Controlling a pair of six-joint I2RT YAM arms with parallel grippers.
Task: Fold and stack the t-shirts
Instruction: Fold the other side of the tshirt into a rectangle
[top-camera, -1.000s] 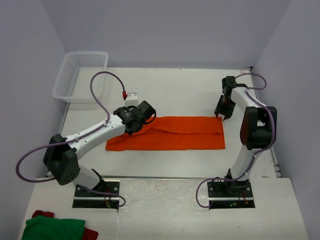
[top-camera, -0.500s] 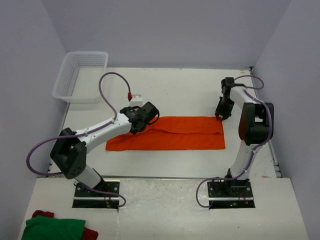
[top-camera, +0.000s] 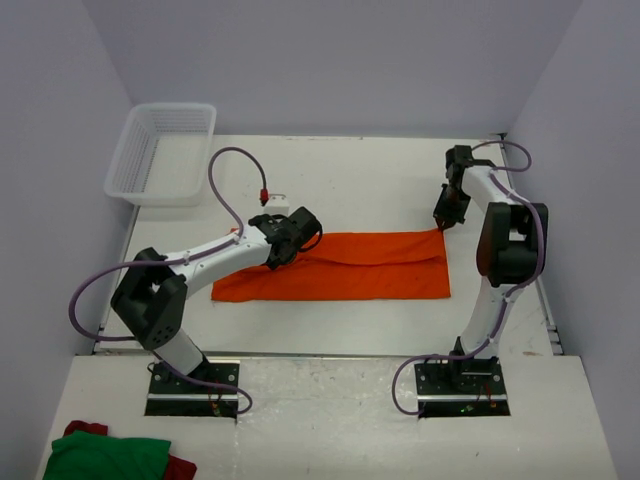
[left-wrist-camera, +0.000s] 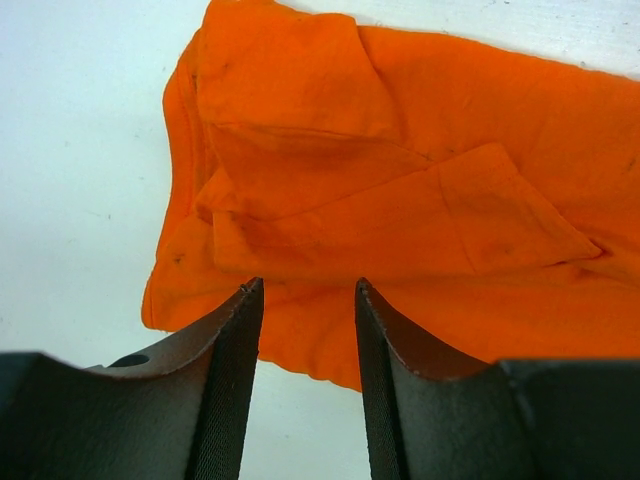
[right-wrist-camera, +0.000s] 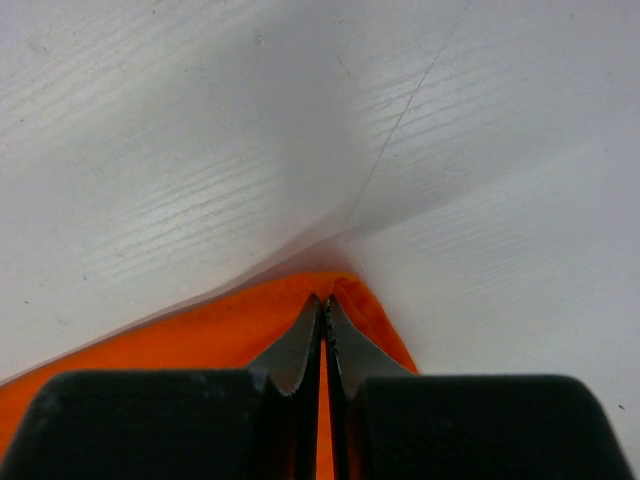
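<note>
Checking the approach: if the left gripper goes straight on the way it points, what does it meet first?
Probably the orange t-shirt, its folded edge just past the open fingers of the left gripper; exact depth is unclear.

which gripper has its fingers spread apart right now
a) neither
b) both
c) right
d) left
d: the left gripper shows a clear gap between its fingers with the shirt seen through it, while the right gripper is closed at the shirt's corner.
</note>
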